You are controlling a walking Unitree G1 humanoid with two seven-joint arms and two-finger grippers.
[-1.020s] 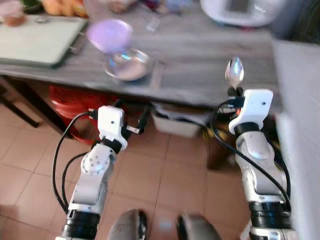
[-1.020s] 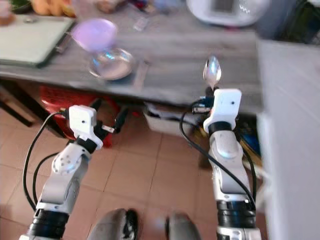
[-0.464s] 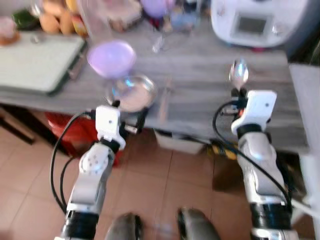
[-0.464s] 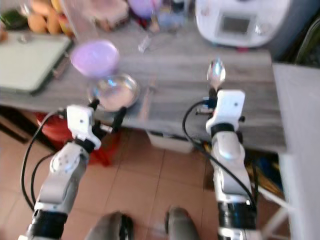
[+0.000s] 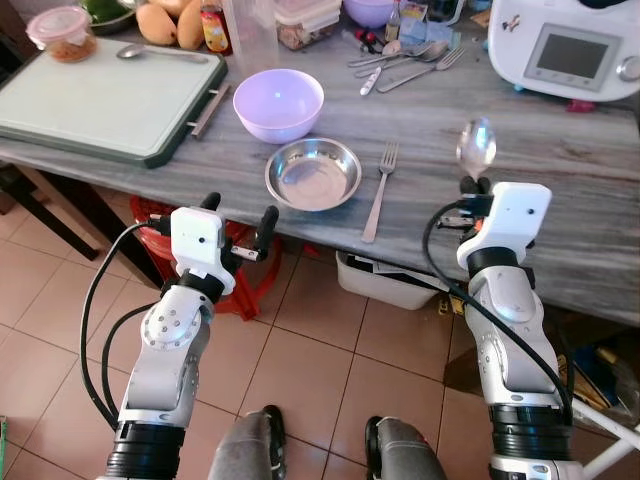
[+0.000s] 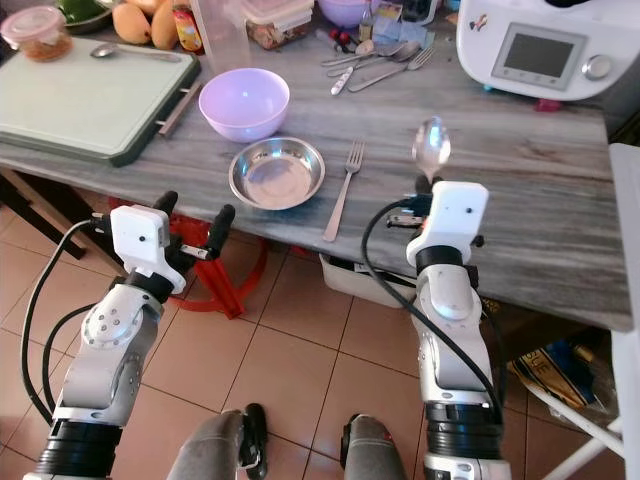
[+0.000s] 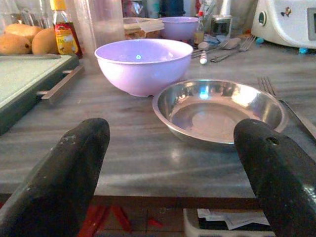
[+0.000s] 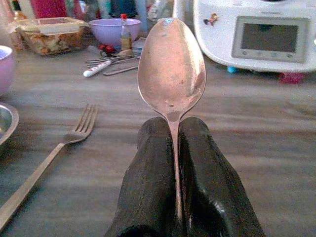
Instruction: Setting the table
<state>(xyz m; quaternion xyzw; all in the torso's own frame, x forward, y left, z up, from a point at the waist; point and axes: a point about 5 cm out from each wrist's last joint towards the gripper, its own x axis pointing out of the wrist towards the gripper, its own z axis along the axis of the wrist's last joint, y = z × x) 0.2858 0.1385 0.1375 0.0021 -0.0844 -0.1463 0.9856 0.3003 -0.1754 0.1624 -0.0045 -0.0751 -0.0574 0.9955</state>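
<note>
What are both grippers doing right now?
Left gripper: open, holding nothing, at the table edge near the steel dish.
Right gripper: closed on the spoon, bowl end pointing up.

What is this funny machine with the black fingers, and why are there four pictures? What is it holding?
It is a robot that helps at home, and here it is setting the table. Two pictures come from cameras in its head, looking down at its silver arms and the grey wooden table. The other two come from small cameras on its wrists, looking along its fingers.

Its right hand is pinched shut on a spoon, holding it upright above the table. Its left hand is open and holds nothing, waiting at the table's near edge.

On the table lie a shiny metal dish, a fork beside it, and a purple bowl just behind. Farther back are a green cutting board, more cutlery and a white kitchen machine with a screen.
</note>
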